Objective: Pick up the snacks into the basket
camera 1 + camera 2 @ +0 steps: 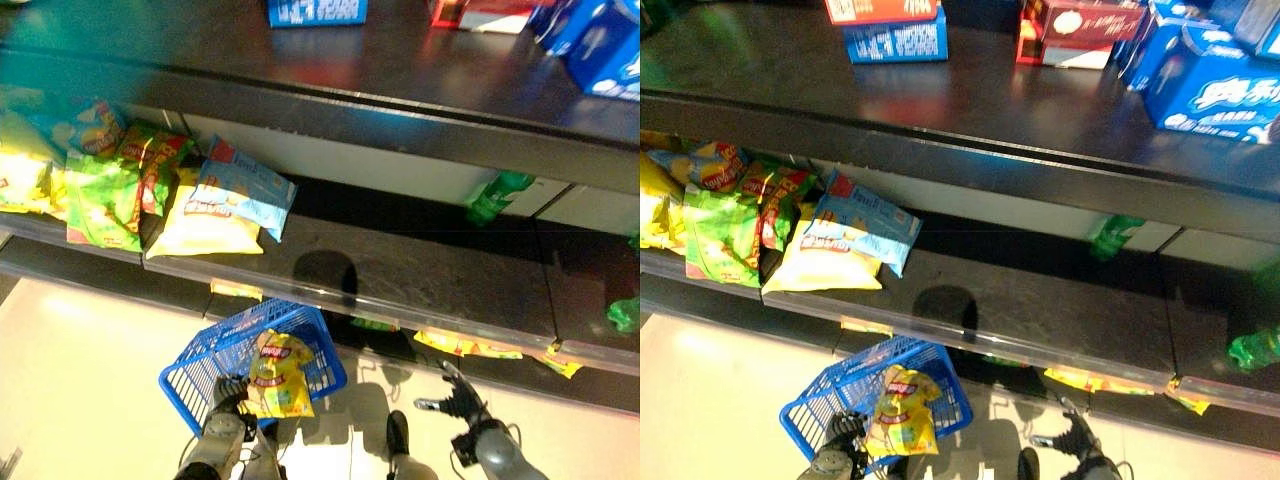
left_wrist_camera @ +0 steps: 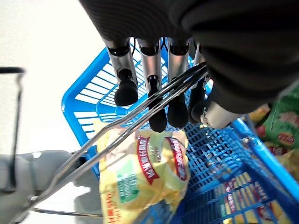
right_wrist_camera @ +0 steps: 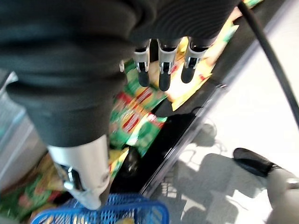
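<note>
A blue wire basket [image 1: 205,370] hangs low over the floor in front of the shelf. My left hand [image 1: 230,397] holds it, fingers [image 2: 150,79] curled round the metal handle [image 2: 117,135]. One yellow snack bag [image 1: 279,375] lies in the basket, also seen close up as the yellow bag [image 2: 145,177]. More snacks lie on the lower shelf at left: a yellow bag [image 1: 205,228], a light blue bag [image 1: 248,192] on top of it, and green bags [image 1: 100,200]. My right hand [image 1: 458,402] hovers low at the right, open and holding nothing, its fingers [image 3: 161,67] straight.
The dark lower shelf [image 1: 420,270] has a clear front lip with yellow snack bags showing below it. A green bottle [image 1: 497,196] lies at the shelf's back, another bottle [image 1: 625,313] at the right edge. Blue and red boxes [image 1: 895,40] stand on the upper shelf.
</note>
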